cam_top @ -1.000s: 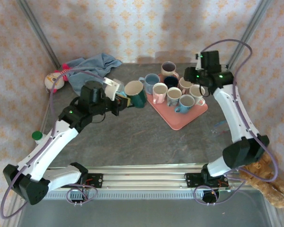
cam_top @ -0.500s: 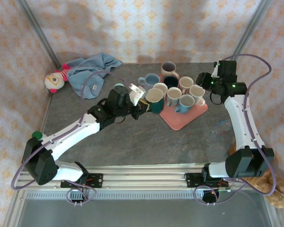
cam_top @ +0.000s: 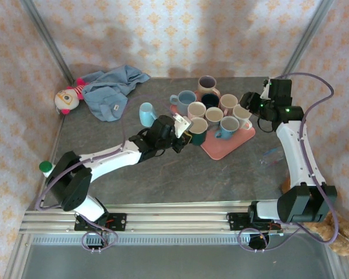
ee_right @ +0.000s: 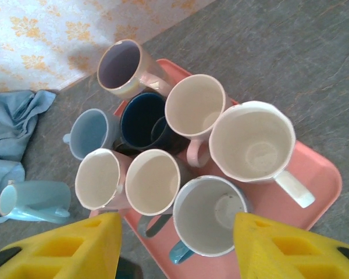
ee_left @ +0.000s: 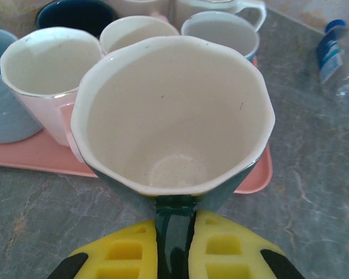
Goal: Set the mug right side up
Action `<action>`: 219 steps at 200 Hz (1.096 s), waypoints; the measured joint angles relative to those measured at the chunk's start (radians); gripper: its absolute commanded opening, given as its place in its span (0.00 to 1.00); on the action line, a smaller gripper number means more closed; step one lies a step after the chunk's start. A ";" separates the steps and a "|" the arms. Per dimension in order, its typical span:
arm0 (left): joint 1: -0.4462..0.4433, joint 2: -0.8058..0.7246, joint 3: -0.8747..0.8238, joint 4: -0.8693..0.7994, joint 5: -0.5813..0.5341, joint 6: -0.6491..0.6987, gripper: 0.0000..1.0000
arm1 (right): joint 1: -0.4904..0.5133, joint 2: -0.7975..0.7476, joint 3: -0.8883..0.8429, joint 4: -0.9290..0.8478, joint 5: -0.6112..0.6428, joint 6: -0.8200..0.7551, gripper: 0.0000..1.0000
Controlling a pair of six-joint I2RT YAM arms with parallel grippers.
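Left claw (ee_left: 174,247): clamped on handle of green mug (ee_left: 174,116).
Mug: mouth up, at edge of pink tray (cam_top: 221,150).
Right claw (ee_right: 177,244): half open above tray.
Surface: grey table (cam_top: 163,174); floral-papered walls (cam_top: 163,40).

no text, label or number can be read anywhere.

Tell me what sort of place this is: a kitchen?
Probably a robot test cell, not a kitchen: two arms bolted to a rail, wallpaper panels on a metal frame, and a pink tray of mugs as props. The left gripper holds a dark green mug.
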 measured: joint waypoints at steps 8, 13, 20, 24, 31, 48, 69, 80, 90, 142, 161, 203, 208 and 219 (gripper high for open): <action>0.000 0.020 0.000 0.016 -0.010 0.000 0.00 | 0.000 0.004 0.000 0.001 -0.012 0.010 0.54; 0.000 0.031 0.000 0.024 -0.015 0.000 0.00 | 0.000 0.007 0.002 0.000 -0.020 0.017 0.54; 0.000 0.048 0.000 0.042 -0.022 0.000 0.00 | 0.000 0.011 0.004 -0.001 -0.028 0.024 0.54; 0.000 0.058 0.000 0.051 -0.025 0.000 0.00 | 0.000 0.014 0.006 -0.003 -0.034 0.026 0.54; 0.000 0.071 0.001 0.062 -0.027 0.000 0.00 | 0.000 0.018 0.010 -0.008 -0.042 0.032 0.54; 0.000 0.102 0.005 0.087 -0.029 0.000 0.00 | 0.000 0.019 0.013 -0.019 -0.055 0.036 0.54; -0.003 0.135 0.023 0.100 -0.029 0.000 0.00 | 0.000 0.019 0.013 -0.038 -0.057 0.035 0.54; -0.007 0.144 0.032 0.105 -0.029 0.006 0.00 | 0.000 0.019 0.013 -0.046 -0.057 0.035 0.55; -0.012 0.148 0.037 0.111 -0.029 0.011 0.00 | 0.000 0.019 0.013 -0.050 -0.057 0.035 0.55; -0.026 0.200 0.067 0.163 -0.029 0.015 0.00 | 0.000 0.019 0.014 -0.057 -0.076 0.035 0.55; -0.026 0.232 0.086 0.171 -0.037 0.016 0.00 | 0.000 0.019 0.016 -0.057 -0.080 0.037 0.55; -0.026 0.285 0.117 0.172 -0.058 0.023 0.00 | 0.000 0.017 0.017 -0.058 -0.095 0.043 0.55; -0.026 0.288 0.120 0.172 -0.060 0.024 0.00 | 0.000 0.015 0.017 -0.059 -0.095 0.043 0.55; -0.026 0.295 0.124 0.172 -0.066 0.029 0.00 | 0.000 0.010 0.017 -0.062 -0.095 0.042 0.56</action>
